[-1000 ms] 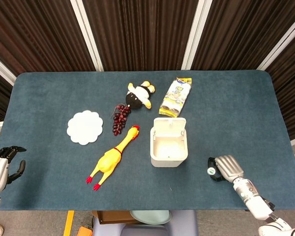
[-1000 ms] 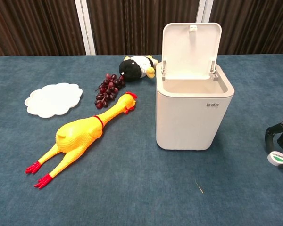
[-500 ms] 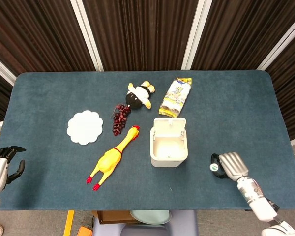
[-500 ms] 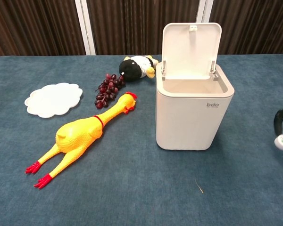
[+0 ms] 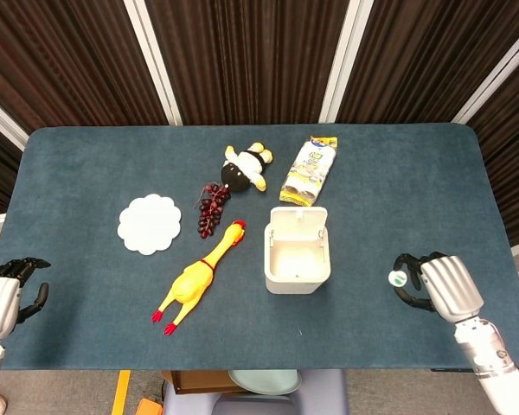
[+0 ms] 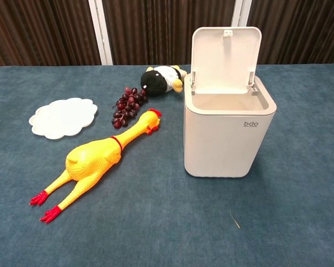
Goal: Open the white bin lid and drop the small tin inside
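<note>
Dark slatted panels back the blue table (image 5: 86, 173). At lower right of the head view the small tin (image 5: 399, 278) is gripped in curled fingers of the right hand (image 5: 441, 287), seemingly lifted since a second ago, gone from the chest view. The white bin (image 6: 229, 133) stands mid-frame, lid (image 6: 225, 53) raised; the drop remains. The left hand (image 5: 4, 298) at lower left is held idle, fingers loosely curled.

The blue tabletop (image 5: 86, 173) carries a white bin (image 5: 297, 275) at centre, with rubber chicken (image 5: 195, 278), grapes (image 5: 212, 208), plush toy (image 5: 245, 169), white doily (image 5: 150, 225) and snack packet (image 5: 310, 171) left and above.
</note>
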{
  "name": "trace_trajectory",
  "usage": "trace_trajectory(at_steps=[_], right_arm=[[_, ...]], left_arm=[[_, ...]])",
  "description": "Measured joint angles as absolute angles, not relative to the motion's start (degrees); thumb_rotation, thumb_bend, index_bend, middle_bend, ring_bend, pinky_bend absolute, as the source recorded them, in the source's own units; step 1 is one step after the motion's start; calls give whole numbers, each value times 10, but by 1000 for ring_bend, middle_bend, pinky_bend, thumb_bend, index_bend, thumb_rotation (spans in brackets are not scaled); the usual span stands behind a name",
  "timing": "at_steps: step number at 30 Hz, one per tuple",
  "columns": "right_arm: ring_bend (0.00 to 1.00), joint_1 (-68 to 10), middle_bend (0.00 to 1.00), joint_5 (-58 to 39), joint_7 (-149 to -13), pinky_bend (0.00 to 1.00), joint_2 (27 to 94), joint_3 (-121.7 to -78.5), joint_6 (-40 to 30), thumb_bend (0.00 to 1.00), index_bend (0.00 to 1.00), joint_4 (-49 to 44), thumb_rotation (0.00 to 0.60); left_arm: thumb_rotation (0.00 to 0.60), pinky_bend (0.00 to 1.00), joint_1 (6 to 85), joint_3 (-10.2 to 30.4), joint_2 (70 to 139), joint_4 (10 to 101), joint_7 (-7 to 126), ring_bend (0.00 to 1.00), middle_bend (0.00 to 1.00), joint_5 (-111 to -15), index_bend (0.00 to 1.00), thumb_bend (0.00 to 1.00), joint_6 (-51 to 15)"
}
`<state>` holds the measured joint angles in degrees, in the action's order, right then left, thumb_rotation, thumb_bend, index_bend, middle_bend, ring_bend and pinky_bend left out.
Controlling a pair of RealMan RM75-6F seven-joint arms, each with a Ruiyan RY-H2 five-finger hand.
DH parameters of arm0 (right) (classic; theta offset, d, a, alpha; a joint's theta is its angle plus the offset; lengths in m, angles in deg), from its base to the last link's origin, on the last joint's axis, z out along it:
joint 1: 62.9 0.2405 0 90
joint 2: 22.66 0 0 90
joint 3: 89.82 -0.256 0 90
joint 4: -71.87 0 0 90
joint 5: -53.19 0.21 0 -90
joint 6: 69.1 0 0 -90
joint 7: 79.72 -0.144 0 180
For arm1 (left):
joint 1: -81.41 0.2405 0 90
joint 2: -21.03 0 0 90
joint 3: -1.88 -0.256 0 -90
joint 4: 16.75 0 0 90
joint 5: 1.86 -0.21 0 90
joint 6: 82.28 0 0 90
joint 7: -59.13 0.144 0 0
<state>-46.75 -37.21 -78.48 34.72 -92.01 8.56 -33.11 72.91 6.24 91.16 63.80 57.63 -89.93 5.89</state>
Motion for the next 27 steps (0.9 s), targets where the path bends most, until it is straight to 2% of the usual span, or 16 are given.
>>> trace_trajectory(at_steps=[9,18,21,23,27], right_arm=[[787,-392,878,-358,-781,714,347,-973,14,358,722,-368,600],[787,-318,878,-265,-727,713,390,-1012,-76,358,700,-371,600],[788,-300,878,-239,-719,713,404,-1018,-101,339,586,-368,600],[787,-291,878,-225,-717,713,415,-1021,-113,280,506,-364,600],[788,-283,878,-220,-715,713,423,-1020,-119,205,415,-357,600]], left_arm=[[600,475,729,63,911,637,574,374,395,-898,377,460,60],[600,476,730,64,910,637,570,373,395,-898,377,460,62],[600,476,730,63,910,637,570,373,395,-898,377,459,61],[600,476,730,63,910,637,569,374,395,-898,377,459,61],[600,476,730,64,909,636,567,380,396,-897,377,460,61]])
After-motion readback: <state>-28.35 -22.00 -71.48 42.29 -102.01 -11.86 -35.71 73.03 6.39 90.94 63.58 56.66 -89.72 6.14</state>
